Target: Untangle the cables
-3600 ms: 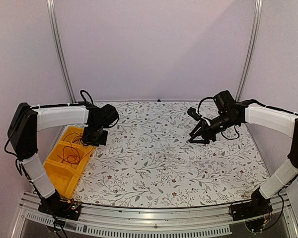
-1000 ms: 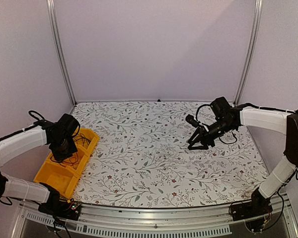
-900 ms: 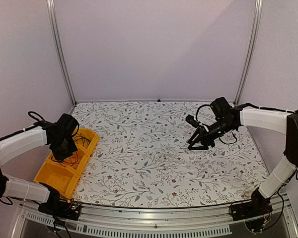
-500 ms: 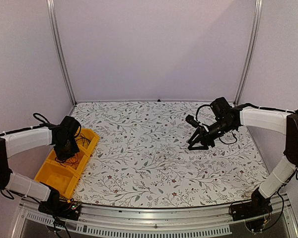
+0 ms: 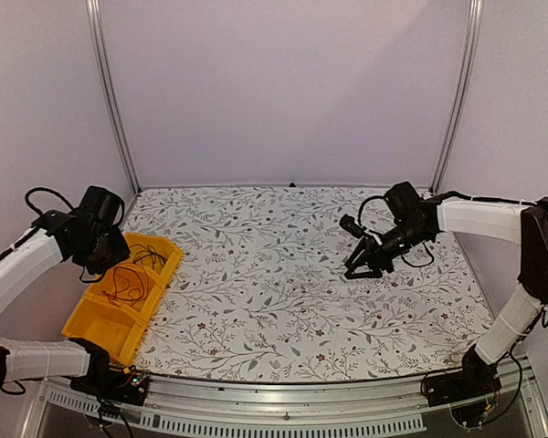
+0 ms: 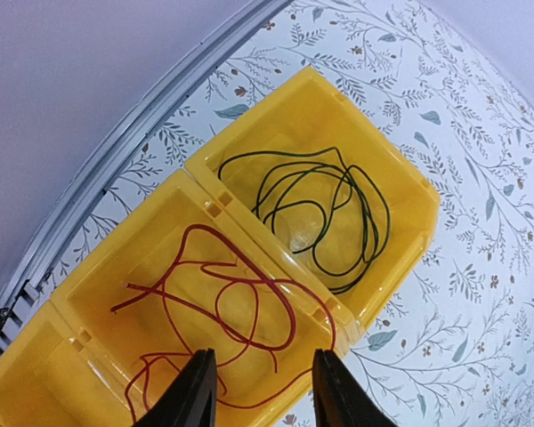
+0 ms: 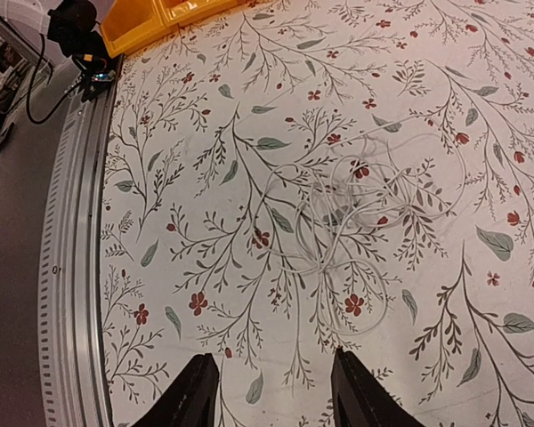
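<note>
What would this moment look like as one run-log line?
left pincer: open, facing yellow bin | red cable, black cable: separate compartments | right pincer: open, facing white cable

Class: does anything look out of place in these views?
Yes. A white cable lies tangled on the floral cloth, outside the yellow bin where the red cable and the dark cable each have a compartment. It nearly vanishes against the pattern.

Red cable (image 6: 222,294) and black cable (image 6: 325,218) lie looped in adjoining compartments of a bin (image 6: 400,191) — white cable (image 7: 356,209) tangled on tablecloth (image 7: 205,133).
</note>
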